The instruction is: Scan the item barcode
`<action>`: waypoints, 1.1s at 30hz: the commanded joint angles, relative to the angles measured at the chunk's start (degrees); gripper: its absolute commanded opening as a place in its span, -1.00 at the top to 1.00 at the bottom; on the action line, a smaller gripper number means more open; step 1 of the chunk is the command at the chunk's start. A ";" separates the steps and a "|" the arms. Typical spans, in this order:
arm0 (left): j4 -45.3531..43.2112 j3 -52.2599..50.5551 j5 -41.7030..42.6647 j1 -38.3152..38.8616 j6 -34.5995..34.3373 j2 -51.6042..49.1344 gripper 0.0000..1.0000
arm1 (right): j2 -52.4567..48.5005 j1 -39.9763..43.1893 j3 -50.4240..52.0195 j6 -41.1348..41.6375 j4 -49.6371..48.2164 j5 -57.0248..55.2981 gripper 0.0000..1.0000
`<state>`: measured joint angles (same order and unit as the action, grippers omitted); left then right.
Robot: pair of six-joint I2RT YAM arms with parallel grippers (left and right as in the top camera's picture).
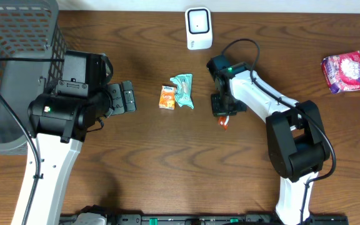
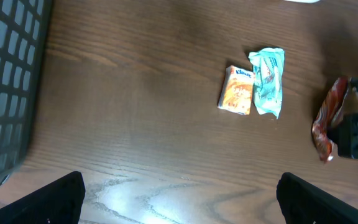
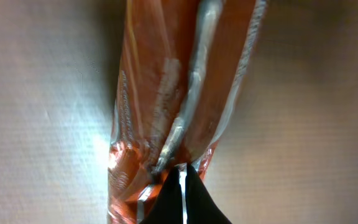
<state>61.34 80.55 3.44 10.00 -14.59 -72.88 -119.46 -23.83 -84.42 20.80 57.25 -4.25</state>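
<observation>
A red-orange foil packet (image 3: 179, 81) fills the right wrist view, and my right gripper (image 3: 183, 186) is shut on its near edge. From overhead, that gripper (image 1: 223, 114) points down at the table's middle, and only the tip of the red packet (image 1: 224, 122) shows below it. A white scanner (image 1: 199, 28) stands at the back centre. My left gripper (image 1: 127, 97) is open and holds nothing, left of the other items. In the left wrist view its fingers (image 2: 61, 199) are spread wide over bare wood, with the red packet (image 2: 326, 121) at the right edge.
An orange tissue pack (image 1: 167, 97) and a teal packet (image 1: 183, 90) lie side by side between the arms. A pink-purple packet (image 1: 345, 72) lies at the far right. A dark mesh basket (image 1: 17, 37) fills the back left corner.
</observation>
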 commanded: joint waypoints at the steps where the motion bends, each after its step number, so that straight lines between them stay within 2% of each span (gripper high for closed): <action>1: 0.13 -0.09 -0.72 -0.07 0.33 -0.11 -0.96 | -0.70 0.74 -5.86 -0.02 3.91 1.16 0.98; 5: 0.13 -0.09 -0.72 -0.07 0.33 -0.11 -0.96 | -0.66 1.03 -12.11 -0.28 8.09 1.16 0.95; 6: 0.13 -0.09 -0.72 -0.07 0.33 -0.11 -0.96 | -0.66 1.03 -13.22 -0.28 8.55 1.18 0.88; 7: 0.13 -0.09 -0.72 -0.07 0.33 -0.11 -0.96 | -0.66 1.01 -13.88 -0.28 8.70 1.18 0.75; 8: 0.13 -0.09 -0.72 -0.07 0.33 -0.11 -0.95 | -0.66 0.96 -14.51 -0.28 8.68 1.18 0.49; 10: 0.13 -0.09 -0.72 -0.07 0.33 -0.11 -0.96 | -0.66 0.96 -14.56 -0.28 8.28 1.14 0.17; 13: 0.13 -0.09 -0.72 -0.07 0.33 -0.11 -0.96 | -0.66 1.09 -14.21 -0.26 7.65 0.83 -0.43; 14: 0.13 -0.09 -0.72 -0.07 0.33 -0.11 -0.96 | -0.66 1.09 -14.08 -0.26 7.43 0.09 -0.52; 18: 0.13 -0.09 -0.72 -0.07 0.33 -0.11 -0.96 | -0.66 0.85 -13.31 0.94 6.64 -1.86 -0.58; 25: 0.13 -0.09 -0.72 -0.07 0.35 -0.11 -0.96 | -0.66 0.63 -9.88 4.09 3.58 -1.79 -0.53; 27: 0.13 -0.09 -0.72 -0.07 0.33 -0.11 -0.96 | -0.66 0.09 -8.24 5.46 1.42 -1.60 -0.45; 29: 0.13 -0.09 -0.72 -0.07 0.33 -0.11 -0.96 | -0.66 -0.94 -5.68 8.50 -1.57 -1.62 -0.21; 33: 0.13 -0.09 -0.72 -0.07 0.35 -0.11 -0.95 | -0.66 -2.71 -2.29 9.49 -5.73 -2.08 -0.14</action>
<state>61.34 80.55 3.44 10.00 -14.59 -72.86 -119.96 -24.69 -89.10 27.38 53.15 -5.17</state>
